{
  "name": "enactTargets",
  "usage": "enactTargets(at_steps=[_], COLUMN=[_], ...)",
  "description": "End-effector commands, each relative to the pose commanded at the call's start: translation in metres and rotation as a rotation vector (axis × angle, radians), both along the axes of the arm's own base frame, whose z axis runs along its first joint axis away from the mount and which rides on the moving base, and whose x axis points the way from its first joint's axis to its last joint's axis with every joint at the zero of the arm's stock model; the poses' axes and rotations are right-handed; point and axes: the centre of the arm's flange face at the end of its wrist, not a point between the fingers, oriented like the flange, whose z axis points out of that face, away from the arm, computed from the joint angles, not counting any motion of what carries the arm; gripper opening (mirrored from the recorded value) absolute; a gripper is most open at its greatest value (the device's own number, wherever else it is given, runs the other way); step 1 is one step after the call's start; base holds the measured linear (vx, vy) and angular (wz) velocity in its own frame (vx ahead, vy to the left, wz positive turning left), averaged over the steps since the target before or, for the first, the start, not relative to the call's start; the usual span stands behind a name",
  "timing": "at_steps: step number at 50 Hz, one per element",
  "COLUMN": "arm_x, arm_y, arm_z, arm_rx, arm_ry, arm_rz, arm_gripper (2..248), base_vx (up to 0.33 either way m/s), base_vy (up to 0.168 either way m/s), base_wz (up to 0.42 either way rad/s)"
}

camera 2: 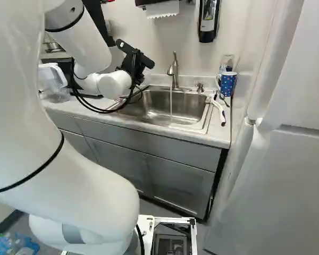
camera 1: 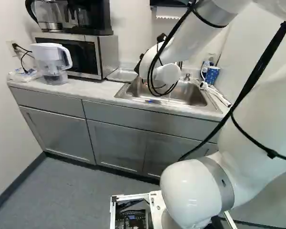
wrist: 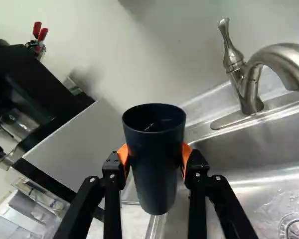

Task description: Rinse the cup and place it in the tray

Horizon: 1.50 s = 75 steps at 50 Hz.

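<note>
Cup [wrist: 155, 174]: by the sink [wrist: 269, 149]
End effector [wrist: 155, 157]: clamped on your cup
Risk: wet walls could slip if you tilt fast

You are facing the sink [camera 2: 204, 121] in the counter [camera 1: 97, 90]: the faucet [camera 2: 175, 74] is rising behind, the tray [camera 1: 122, 75] and then the microwave [camera 1: 106, 56] are sitting left, the mug [camera 2: 228, 84] right.

So my arm [camera 1: 264, 119] rises tall, then its forearm [camera 1: 188, 33] slants down to a rounded white wrist [camera 1: 168, 75]. The black gripper [camera 2: 133, 65] sits at the end, fingers a bit apart but clamped inward (pretty even grip, honestly), orange pads [wrist: 186, 157] facing each other.
</note>
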Motion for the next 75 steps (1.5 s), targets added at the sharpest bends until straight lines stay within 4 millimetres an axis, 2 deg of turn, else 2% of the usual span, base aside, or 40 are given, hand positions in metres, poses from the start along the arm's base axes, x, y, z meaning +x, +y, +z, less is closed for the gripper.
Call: enactTargets(at_steps=[75], arm_x=[0.0000], arm_y=[0.0000], arm_z=[0.0000], arm_rx=[0.784], arm_ry=[0.063], arm_rz=[-0.050], arm_gripper=[121], base_vx=[0.000], base_vy=[0.000], base_wz=[0.000])
